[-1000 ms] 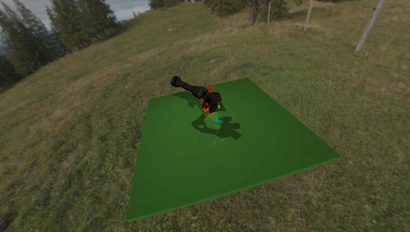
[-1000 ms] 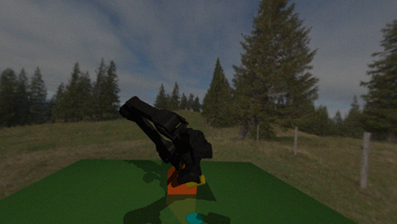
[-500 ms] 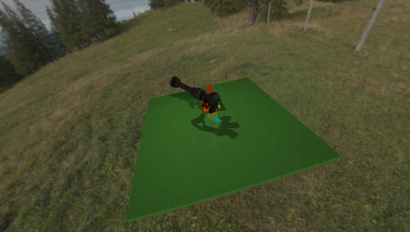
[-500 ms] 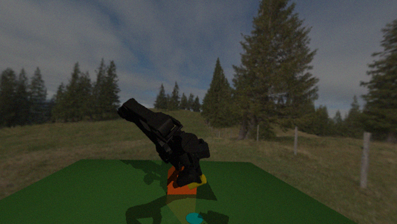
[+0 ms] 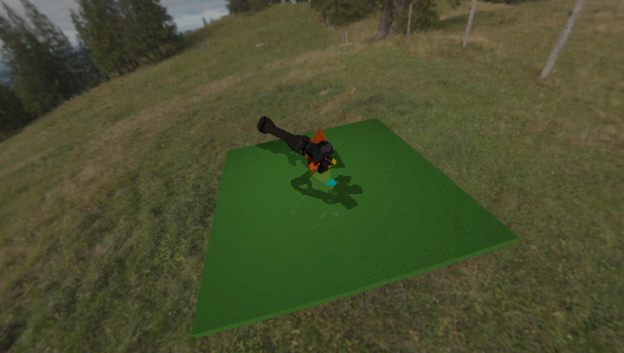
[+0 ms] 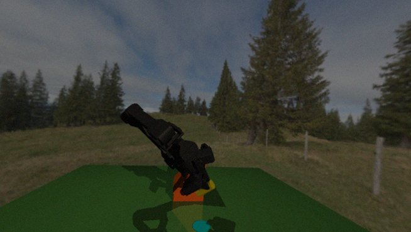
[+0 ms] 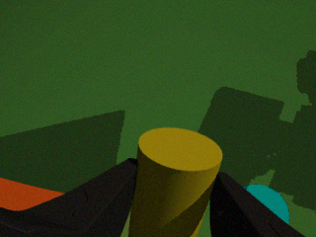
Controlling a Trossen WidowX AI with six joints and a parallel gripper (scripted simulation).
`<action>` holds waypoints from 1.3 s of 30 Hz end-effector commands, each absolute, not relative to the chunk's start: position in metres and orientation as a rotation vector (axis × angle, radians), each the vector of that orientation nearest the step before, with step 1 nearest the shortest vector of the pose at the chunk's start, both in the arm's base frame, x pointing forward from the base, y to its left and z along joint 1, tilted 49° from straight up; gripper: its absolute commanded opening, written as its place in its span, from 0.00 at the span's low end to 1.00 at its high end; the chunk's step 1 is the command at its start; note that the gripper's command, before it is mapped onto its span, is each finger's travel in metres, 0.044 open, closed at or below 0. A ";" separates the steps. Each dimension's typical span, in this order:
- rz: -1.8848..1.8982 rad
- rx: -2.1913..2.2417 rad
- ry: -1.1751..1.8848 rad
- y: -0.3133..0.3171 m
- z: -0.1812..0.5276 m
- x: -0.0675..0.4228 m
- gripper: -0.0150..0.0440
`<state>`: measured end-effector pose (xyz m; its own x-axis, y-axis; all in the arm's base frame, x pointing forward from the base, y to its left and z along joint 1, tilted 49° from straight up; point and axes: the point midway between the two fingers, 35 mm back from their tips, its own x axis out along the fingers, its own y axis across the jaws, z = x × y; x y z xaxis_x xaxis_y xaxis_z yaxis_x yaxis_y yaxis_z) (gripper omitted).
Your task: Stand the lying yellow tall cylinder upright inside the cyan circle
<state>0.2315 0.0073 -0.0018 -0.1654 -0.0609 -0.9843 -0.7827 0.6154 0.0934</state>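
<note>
My gripper [image 5: 328, 165] [image 6: 199, 189] [image 7: 176, 175] is shut on the yellow tall cylinder [image 5: 334, 162] [image 6: 212, 187] [image 7: 180, 150], with one black finger on each side of it. The cylinder is held tilted above the green board, with one round end facing the upper part of the wrist view. Its far end is cut off by the wrist view's lower edge. The flat cyan circle [image 5: 331, 182] [image 6: 200, 227] [image 7: 272, 203] lies on the board, apart from the cylinder. In the top and exterior views it is nearer the camera than the gripper. The right finger partly hides it in the wrist view.
An orange block [image 5: 320, 134] [image 6: 188, 198] [image 7: 22, 194] with a pointed top stands close behind and beside the gripper, partly hidden by the arm. A pale see-through yellowish patch shows between it and the circle. The green board [image 5: 371, 245] [image 6: 296, 221] carries the arm's dark shadow.
</note>
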 end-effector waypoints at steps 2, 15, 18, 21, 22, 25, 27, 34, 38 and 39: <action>0.765 -0.694 1.598 0.007 -0.002 0.230 0.43; 0.806 -0.658 1.509 0.007 -0.001 0.230 0.43; 0.815 -0.652 1.488 0.007 -0.001 0.230 0.43; 0.823 -0.645 1.466 0.007 -0.001 0.231 0.43; 0.825 -0.643 1.459 0.007 0.000 0.231 0.43; 0.833 -0.637 1.437 0.007 0.000 0.231 0.43; 0.838 -0.634 1.422 0.007 0.000 0.231 0.43; 0.853 -0.623 1.369 0.007 0.002 0.232 0.43; 0.861 -0.619 1.338 0.007 0.002 0.232 0.43; 0.863 -0.618 1.330 0.007 0.003 0.232 0.43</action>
